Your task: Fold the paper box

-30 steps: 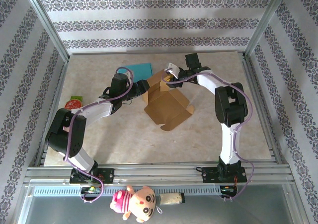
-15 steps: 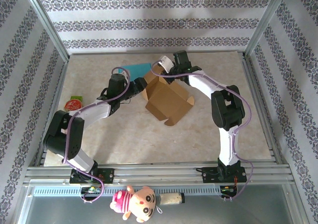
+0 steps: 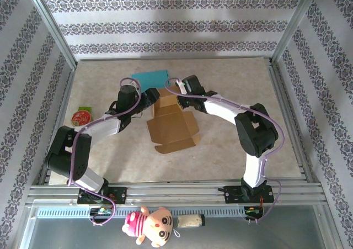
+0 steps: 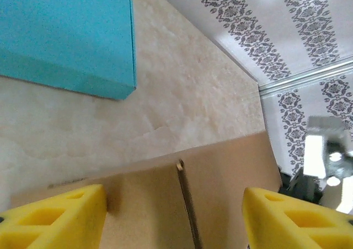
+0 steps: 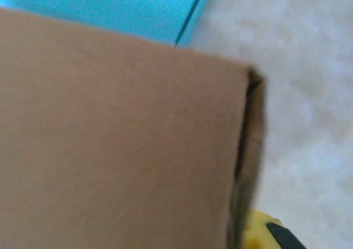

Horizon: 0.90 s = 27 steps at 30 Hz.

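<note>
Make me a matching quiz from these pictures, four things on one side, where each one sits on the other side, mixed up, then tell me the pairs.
Things:
1. paper box
2. teal box
3. red round item
4. pink plush toy

Places:
A. at the left edge of the table
B. off the table, in front of the near rail
C. in the middle of the table
D. on the far part of the table

Pairs: 1-C, 2-D, 3-A, 4-B
</note>
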Tool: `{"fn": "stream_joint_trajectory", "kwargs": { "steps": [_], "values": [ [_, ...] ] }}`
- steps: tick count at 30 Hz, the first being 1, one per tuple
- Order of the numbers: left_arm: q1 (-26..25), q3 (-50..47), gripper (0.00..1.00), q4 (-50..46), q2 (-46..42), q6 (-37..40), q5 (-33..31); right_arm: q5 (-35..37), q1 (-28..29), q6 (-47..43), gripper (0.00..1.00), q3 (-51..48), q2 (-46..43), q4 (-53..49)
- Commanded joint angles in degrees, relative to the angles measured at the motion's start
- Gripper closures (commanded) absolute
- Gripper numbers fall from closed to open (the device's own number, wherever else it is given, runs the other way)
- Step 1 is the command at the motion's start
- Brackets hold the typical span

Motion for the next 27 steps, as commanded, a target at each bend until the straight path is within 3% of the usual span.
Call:
{"fn": "stream_joint_trajectory", "kwargs": {
  "steps": [1,4,6,9,11,12,14,15,16,19,22,24,27],
  "values": [
    [-0.94,-0.52,0.35,8.36,0.87,-2.45,5.92,-1.67,2.22,5.81,0.77,-3.36,-0.51,7.02],
    [-1.01,-0.72,0.35,8.91,0.88,-2.68,6.08,-2.38,2.29,7.55,0.78,-3.66,1.28,10.66],
    [-0.98,-0.6,0.35,9.09,1.01,-2.74,6.29,-2.13,2.31,9.07,0.84,-4.28,2.33,14.49],
    [-0.94,-0.49,0.35,9.27,1.15,-3.01,6.78,3.17,2.75,10.78,0.96,-5.35,3.35,18.12],
    [-0.93,-0.55,0.36,9.7,0.98,-3.19,7.05,6.27,3.08,12.06,0.97,-5.52,3.42,18.59],
    [-0.96,-0.59,0.36,9.6,0.79,-3.19,7.1,7.42,3.18,12.51,0.95,-5.77,3.32,19.24],
    [-0.95,-0.51,0.36,9.49,0.41,-3.06,6.76,9.47,3.34,12.98,0.8,-5.97,3.13,20.08],
    [-0.97,-0.46,0.36,9.45,0.25,-2.97,6.44,10.46,3.35,12.73,0.78,-5.89,3.18,20.43],
    [-0.98,-0.44,0.36,9.42,0.13,-2.92,6.15,10.9,3.28,12.58,0.79,-5.81,3.26,20.77],
    [-0.99,-0.33,0.36,9.26,-0.16,-3.08,5.89,10.79,3.01,13.02,0.97,-6.18,2.87,21.56],
    [-1.01,-0.36,0.35,9.1,-1.02,-3.3,5.82,10.2,2.86,11.98,1.0,-8.61,0.66,24.43],
    [-0.94,-0.54,0.27,8.85,-2.59,-2.67,5.26,9.45,2.75,9.41,1.0,-9.99,-1.67,24.81],
    [-0.97,-0.31,0.05,7.3,-6.69,1.57,5.57,8.79,1.97,2.2,1.0,-12.15,-6.77,24.68]
  ]
}}
